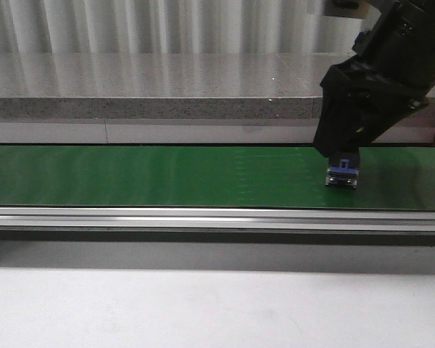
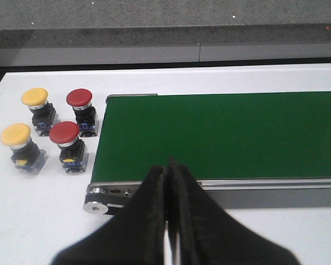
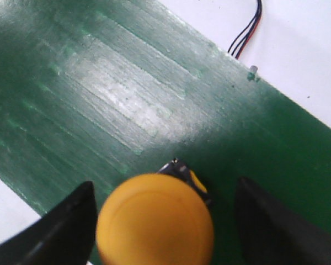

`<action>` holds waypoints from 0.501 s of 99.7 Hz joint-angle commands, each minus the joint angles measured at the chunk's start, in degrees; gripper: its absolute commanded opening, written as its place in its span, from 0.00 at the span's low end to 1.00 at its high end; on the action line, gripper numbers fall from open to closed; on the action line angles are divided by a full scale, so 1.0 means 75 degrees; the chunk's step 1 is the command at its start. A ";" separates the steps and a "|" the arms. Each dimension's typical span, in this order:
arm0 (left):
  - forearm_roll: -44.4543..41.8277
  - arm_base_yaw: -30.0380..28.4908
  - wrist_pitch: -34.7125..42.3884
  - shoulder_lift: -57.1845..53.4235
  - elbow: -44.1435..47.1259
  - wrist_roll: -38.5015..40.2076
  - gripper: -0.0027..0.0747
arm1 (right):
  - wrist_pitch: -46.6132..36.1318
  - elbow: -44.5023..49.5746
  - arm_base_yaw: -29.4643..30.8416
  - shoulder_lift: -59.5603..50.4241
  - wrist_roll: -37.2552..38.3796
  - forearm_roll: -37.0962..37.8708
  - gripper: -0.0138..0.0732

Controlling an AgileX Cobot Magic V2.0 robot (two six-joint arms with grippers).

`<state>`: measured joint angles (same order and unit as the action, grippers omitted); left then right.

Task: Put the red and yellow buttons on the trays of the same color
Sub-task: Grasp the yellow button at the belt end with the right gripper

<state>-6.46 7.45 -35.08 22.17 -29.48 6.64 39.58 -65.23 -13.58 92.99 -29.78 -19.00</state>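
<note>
From the front, the right gripper is low over the green conveyor belt. Right under it stands a push button, and only its blue and silver base shows below the black fingers. I cannot tell from here if the fingers touch it.

From the left wrist, the left gripper is closed tight with nothing in it. Out past its tips, off the end of the belt, four buttons stand on the white table: two yellow buttons and two red buttons.

From the right wrist, a yellow button sits between the two fingers, which are spread wide with a gap on each side. It holds nothing. The button looks hard and light, with a smooth round cap that may slip. I think the boxy base below the cap is the best place to squeeze.
</note>
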 commanded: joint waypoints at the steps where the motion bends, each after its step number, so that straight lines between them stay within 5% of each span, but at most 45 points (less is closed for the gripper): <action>1: -0.0027 0.0061 0.0557 0.0048 -0.0211 0.0007 0.01 | -0.0351 -0.0170 -0.0017 -0.0268 -0.0068 -0.0111 0.55; 14: -0.0027 0.0061 0.0557 0.0048 -0.0211 0.0007 0.01 | -0.0241 -0.0205 -0.0017 -0.0291 -0.0062 -0.0111 0.33; 30: -0.0027 0.0061 0.0557 0.0048 -0.0211 0.0007 0.01 | 0.0243 -0.0205 0.0092 -0.0783 0.0285 0.0223 0.33; 50: -0.0027 0.0061 0.0557 0.0048 -0.0211 0.0007 0.01 | 0.1029 0.0003 0.0819 -0.2119 0.2364 0.1559 0.33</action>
<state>-6.46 7.45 -35.08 22.17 -29.48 6.64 46.14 -64.91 -10.25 83.97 -19.13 -11.28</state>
